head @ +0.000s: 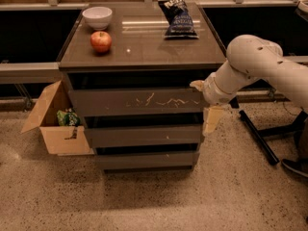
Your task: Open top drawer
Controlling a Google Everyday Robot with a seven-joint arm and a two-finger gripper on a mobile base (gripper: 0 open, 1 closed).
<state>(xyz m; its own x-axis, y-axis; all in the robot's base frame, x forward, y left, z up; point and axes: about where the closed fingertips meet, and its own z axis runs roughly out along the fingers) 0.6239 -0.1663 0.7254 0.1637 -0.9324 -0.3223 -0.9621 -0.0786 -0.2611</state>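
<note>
The top drawer (pixel 137 101) is the wide grey-brown front with pale squiggly scratches, just under the cabinet top. It looks closed or nearly so, with a dark gap above it. My gripper (pixel 205 104) is at the drawer's right end. One pale finger (pixel 197 84) sits at the upper right corner of the front. The other finger (pixel 212 121) hangs down past its lower right corner. The fingers are spread apart and hold nothing that I can see. The white arm (pixel 260 64) reaches in from the right.
Two narrower drawer fronts (pixel 144 136) lie below. On the cabinet top (pixel 144 47) are a red apple (pixel 101 42), a white bowl (pixel 97 17) and a chip bag (pixel 176 17). An open cardboard box (pixel 55 124) stands on the floor at the left. A dark stand's legs (pixel 260 138) are at the right.
</note>
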